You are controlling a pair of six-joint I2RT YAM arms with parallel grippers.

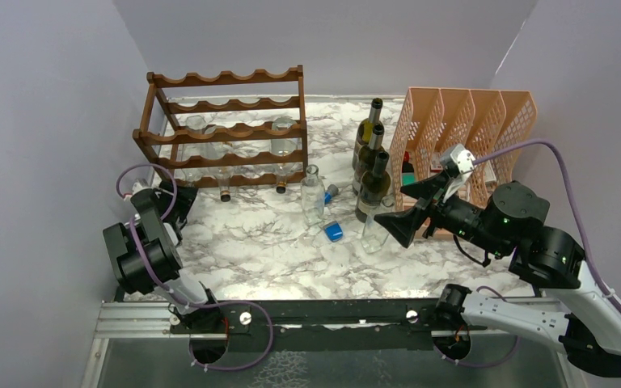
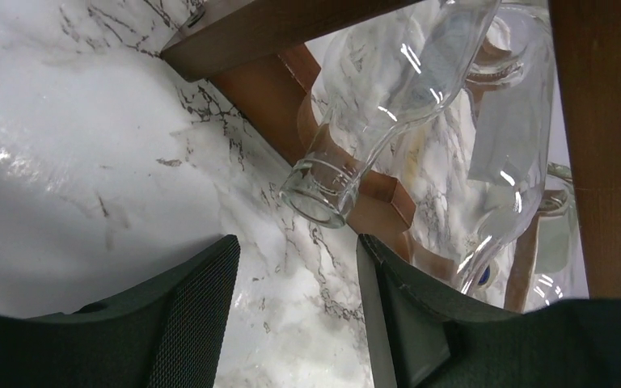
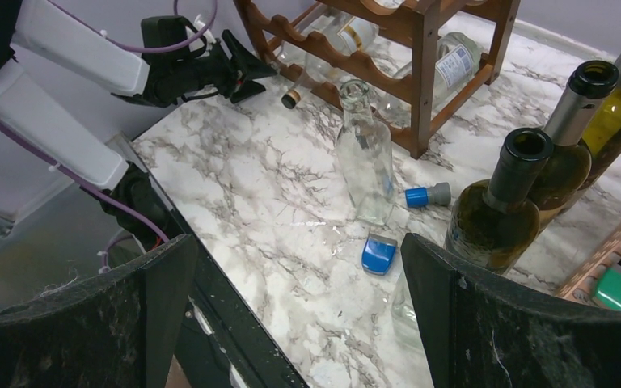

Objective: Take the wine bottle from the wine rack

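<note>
The dark reddish-brown wine rack (image 1: 225,129) stands at the back left and holds several clear glass bottles lying on its lower tiers. In the left wrist view the open mouth of one clear bottle (image 2: 323,194) sticks out of the rack (image 2: 267,97), just beyond my fingers. My left gripper (image 1: 183,200) is open and empty at the rack's front left corner, apart from the bottle; it shows open in its own view (image 2: 295,283). My right gripper (image 1: 408,208) is open and empty, held above the table's right half, far from the rack (image 3: 420,48).
A clear bottle (image 1: 313,194) stands mid-table beside a blue cap (image 3: 427,196) and a flat blue object (image 1: 333,232). Three green wine bottles (image 1: 372,174) stand next to the peach lattice organizer (image 1: 469,129). A clear glass (image 1: 374,230) bottle stands under my right gripper.
</note>
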